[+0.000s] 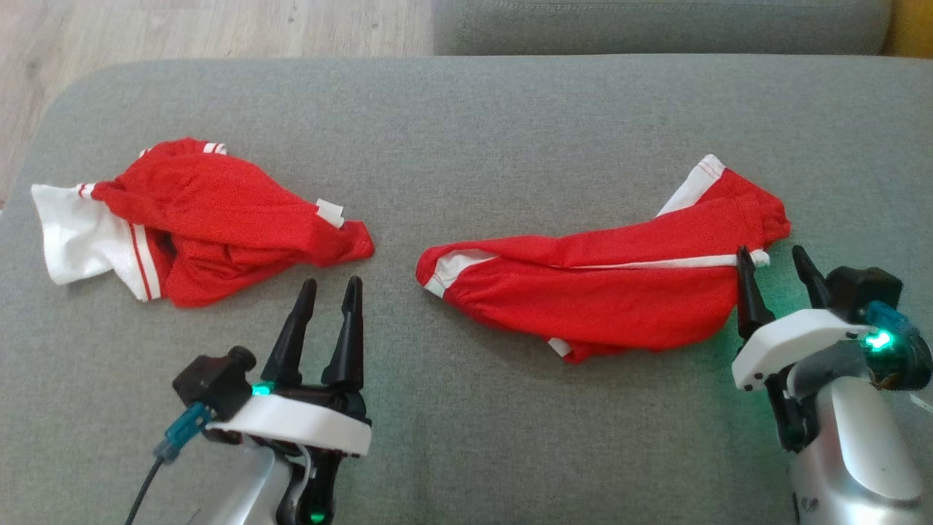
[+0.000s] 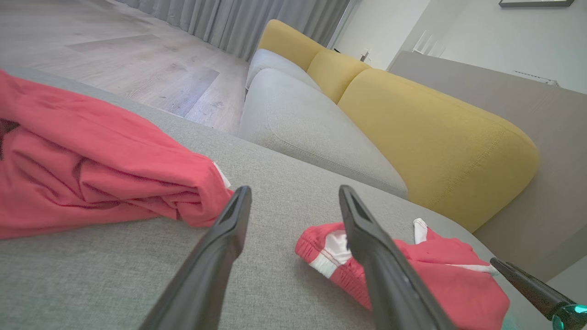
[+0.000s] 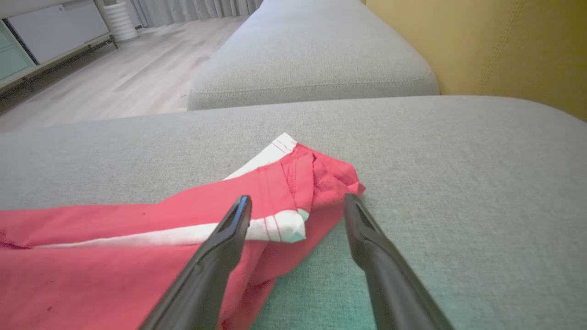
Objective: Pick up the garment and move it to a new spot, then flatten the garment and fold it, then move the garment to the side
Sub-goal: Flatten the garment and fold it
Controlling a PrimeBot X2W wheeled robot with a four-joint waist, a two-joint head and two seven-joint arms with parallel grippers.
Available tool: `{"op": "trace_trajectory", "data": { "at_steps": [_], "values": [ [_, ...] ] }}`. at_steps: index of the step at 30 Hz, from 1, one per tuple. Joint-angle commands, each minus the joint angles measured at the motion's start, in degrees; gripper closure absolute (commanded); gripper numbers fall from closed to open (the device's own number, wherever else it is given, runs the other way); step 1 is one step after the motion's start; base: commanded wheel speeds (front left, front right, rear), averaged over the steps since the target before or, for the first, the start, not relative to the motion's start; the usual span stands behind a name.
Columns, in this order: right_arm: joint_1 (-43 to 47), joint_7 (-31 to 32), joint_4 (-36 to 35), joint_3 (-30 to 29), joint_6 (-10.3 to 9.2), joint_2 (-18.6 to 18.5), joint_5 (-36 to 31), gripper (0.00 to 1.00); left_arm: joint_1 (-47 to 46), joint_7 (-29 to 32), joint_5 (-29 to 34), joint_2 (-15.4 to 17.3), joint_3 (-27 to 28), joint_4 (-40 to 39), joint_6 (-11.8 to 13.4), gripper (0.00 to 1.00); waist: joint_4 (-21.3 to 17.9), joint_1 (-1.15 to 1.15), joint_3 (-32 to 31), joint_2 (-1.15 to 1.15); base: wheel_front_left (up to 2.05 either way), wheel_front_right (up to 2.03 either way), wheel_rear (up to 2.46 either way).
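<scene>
The right claw point(image 1: 770, 251) sits nearest, jaws wide and holding nothing. It straddles the right end of the right garment point(image 1: 605, 292), with one finger over the red cloth by the white stripe point(image 3: 160, 236) and the other over bare seat point(image 1: 510, 131). That placing suggests it is lined up to pinch this end. Whether the tips touch the cloth I cannot tell.

The left claw point(image 1: 332, 281) is also wide and empty. It points into the gap between the two garments, near the corner of the left garment point(image 1: 219, 219), and is probably placed to take the right garment's other end.

The right garment lies crumpled and drawn out sideways on the grey seat, right of centre, so the pick-up looks not yet begun. Beyond the seat are a yellow backrest point(image 2: 435, 137) and a wooden floor point(image 1: 182, 29).
</scene>
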Motion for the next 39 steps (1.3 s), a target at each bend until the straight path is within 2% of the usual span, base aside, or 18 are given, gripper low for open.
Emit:
{"op": "trace_trajectory", "data": {
  "at_steps": [1,18,39],
  "values": [
    [-2.86,-0.62,-0.06,1.33,-0.04,-0.20,-1.04,0.00,-2.57,-0.54,0.77,0.05,2.45,-0.94,-0.69,0.00,0.23,0.00,0.38,0.00,0.00,0.00,0.00],
    [-5.97,-3.52,7.25,3.39,-0.04,-0.20,-3.13,0.00,-3.53,-0.54,2.35,-1.79,3.24,1.28,-2.40,0.00,0.02,0.00,1.32,0.00,0.00,0.00,0.00],
    [-5.68,-1.17,8.87,5.68,-0.04,-0.19,0.93,0.00,-3.34,-0.54,2.94,-2.68,3.98,2.50,-3.25,0.00,-0.38,0.00,0.75,0.00,0.00,0.00,0.00]
  ]
}}
